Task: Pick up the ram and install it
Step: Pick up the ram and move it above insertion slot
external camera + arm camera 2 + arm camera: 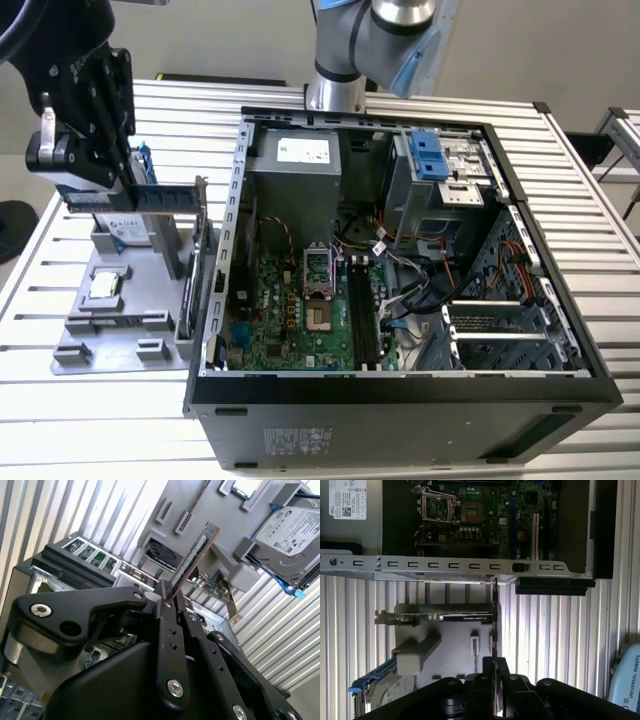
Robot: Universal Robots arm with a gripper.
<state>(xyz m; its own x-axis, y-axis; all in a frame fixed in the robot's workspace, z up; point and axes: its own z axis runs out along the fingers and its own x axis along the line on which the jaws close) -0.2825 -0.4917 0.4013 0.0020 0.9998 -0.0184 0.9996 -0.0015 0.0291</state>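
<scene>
End effector (169, 596) tight around the ram (194, 555), broadside in exterior view, edge-on in first wrist view

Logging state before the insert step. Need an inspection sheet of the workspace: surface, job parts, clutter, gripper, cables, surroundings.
Surface: slatted metal table carrying a grey parts tray and an open computer case.
Job's things: memory stick held outside the case, by the tray; motherboard exposed.
Clutter: processor chip, hard drive and expansion card on the tray.
Gripper: gripper shut on the memory stick.
Cables: loose wires inside the case.
Surroundings: second metal frame at the exterior view's right.
</scene>
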